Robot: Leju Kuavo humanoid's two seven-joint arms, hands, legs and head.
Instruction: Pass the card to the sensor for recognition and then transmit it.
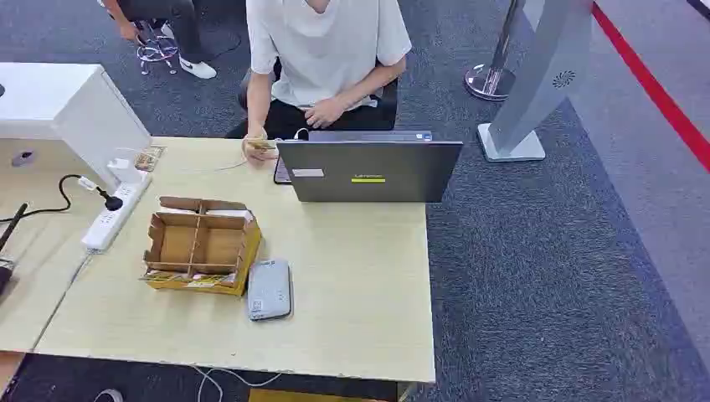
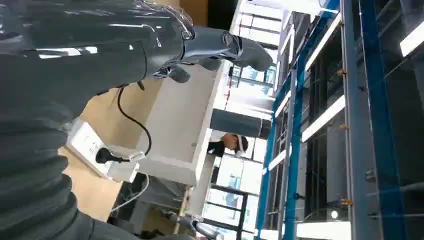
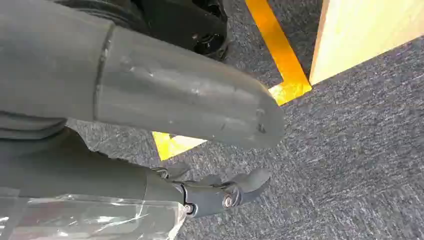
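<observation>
A grey flat sensor box (image 1: 270,289) lies on the light wooden table (image 1: 360,293), just right of a cardboard divider box (image 1: 201,244). At the table's far edge a seated person's hand holds a small yellowish card (image 1: 261,145). A few more small cards (image 1: 149,157) lie near the far left corner. My left hand (image 2: 150,45) hangs beside the table with its fingers (image 2: 225,45) stretched out and nothing in them. My right hand (image 3: 165,105) hangs over the grey carpet, thumb and fingers (image 3: 230,192) apart, holding nothing.
A dark laptop (image 1: 368,170) stands open at the table's far side, its back toward me. A white power strip (image 1: 113,213) with a black plug lies at the left, by a white cabinet (image 1: 67,109). A grey floor stand (image 1: 536,75) rises at the right. Yellow floor tape (image 3: 280,55) runs by the table corner.
</observation>
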